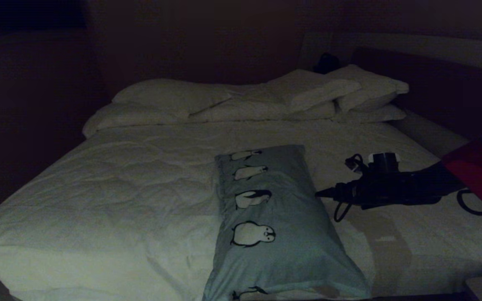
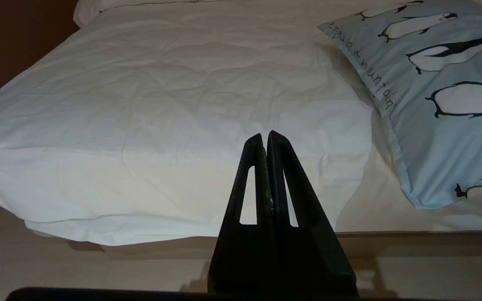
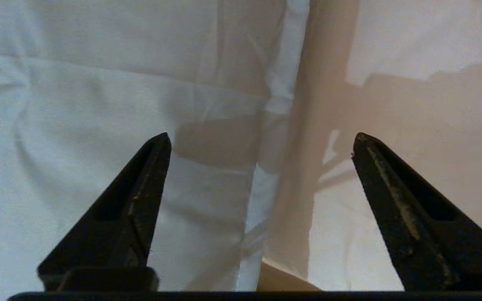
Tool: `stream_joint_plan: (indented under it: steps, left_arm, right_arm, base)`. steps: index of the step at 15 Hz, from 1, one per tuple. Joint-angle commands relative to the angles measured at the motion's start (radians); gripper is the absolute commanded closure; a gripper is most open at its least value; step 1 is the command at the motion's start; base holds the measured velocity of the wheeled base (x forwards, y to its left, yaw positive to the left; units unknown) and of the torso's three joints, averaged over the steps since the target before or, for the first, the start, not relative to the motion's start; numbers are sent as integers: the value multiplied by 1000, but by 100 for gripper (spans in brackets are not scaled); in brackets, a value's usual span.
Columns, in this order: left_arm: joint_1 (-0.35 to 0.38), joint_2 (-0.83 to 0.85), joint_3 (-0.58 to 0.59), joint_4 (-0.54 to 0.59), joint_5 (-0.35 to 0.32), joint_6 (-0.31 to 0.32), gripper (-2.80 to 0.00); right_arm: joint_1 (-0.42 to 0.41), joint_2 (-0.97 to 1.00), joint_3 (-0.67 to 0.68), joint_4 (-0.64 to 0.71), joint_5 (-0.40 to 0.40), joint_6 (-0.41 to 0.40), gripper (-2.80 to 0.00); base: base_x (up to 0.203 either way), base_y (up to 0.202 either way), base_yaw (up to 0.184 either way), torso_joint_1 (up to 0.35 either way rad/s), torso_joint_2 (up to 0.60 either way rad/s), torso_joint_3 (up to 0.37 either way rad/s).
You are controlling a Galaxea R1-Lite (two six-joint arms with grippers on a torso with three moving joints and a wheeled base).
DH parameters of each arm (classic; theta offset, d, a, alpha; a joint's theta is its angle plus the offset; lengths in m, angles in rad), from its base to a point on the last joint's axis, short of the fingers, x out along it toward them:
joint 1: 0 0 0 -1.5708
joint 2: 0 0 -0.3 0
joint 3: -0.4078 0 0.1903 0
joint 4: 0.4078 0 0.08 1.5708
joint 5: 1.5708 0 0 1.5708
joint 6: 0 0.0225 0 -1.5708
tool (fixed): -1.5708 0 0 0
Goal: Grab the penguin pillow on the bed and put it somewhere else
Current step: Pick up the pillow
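- The room is dim, with dark walls [image 1: 191, 46] behind the head of the bed.
- A dark headboard panel [image 1: 433, 92] with a pale ledge [image 1: 433, 48] above it runs along the right.
- A small dark object [image 1: 326, 62] sits in the corner.
- Pale floor [image 2: 78, 267] shows below.

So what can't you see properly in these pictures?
- The penguin pillow: its near end runs off the bottom edge of the head view, so the last penguin is cut off.
- The dark thing behind the white pillows: too dark and small in the head view to tell what it is.
- The writing on the pillow's edge: partly readable in the left wrist view, with its start cut off.
- The right gripper: whether it touches the pillow is unclear in the head view.
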Motion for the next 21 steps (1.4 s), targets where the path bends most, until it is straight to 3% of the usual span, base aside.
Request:
stream_joint_plan:
  steps: [1,6,21]
  left_arm:
    - [0,0,0,0,0,1,0]
    - [0,0,0,0,0,2,0]
    - [0,0,0,0,0,0,0]
  right_arm:
    - [15,-3,-17,49,2,-1,-280]
    - [36,0,-65,134,2,-6,-280]
    - [77,-19,-52,137,-9,8,-280]
  base:
    - [0,0,0,0,0,0]
    - [0,0,0,0,0,0]
    - [0,0,0,0,0,0]
